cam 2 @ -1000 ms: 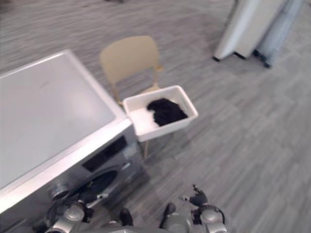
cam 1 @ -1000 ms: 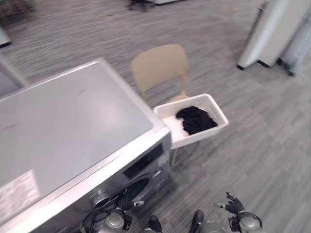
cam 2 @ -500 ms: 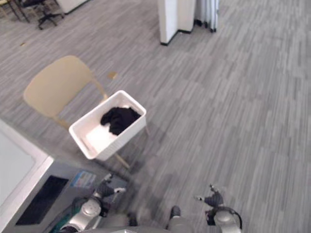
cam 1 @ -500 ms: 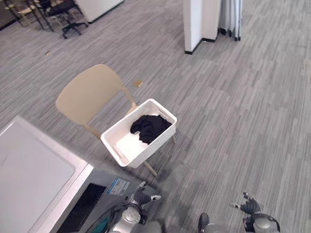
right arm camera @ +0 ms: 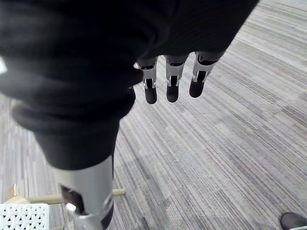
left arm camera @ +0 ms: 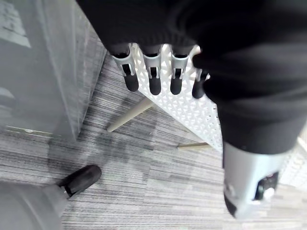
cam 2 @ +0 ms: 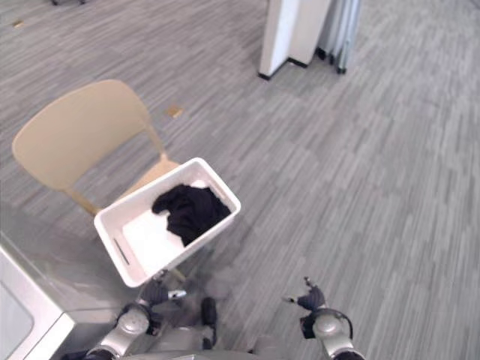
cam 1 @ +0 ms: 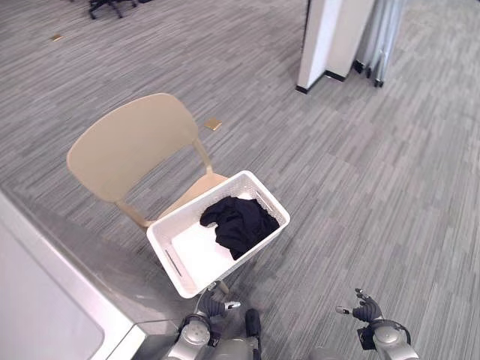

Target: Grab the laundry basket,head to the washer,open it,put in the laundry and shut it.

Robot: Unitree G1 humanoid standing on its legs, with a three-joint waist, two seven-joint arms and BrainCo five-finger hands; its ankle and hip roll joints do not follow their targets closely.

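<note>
Now I see the white laundry basket (cam 1: 184, 257) resting on the beige chair (cam 1: 135, 147), with dark laundry (cam 1: 238, 223) inside. My left hand (left arm camera: 151, 76) and right hand (right arm camera: 169, 81) hang empty, fingers relaxed and apart. The basket looks light and stiff; I would grip its rim slots.

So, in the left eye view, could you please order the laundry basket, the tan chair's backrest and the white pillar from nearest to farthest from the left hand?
From the left hand:
1. Laundry basket, just above the hand.
2. Tan chair's backrest, beyond the basket, to the left.
3. White pillar, far off at upper right.
</note>
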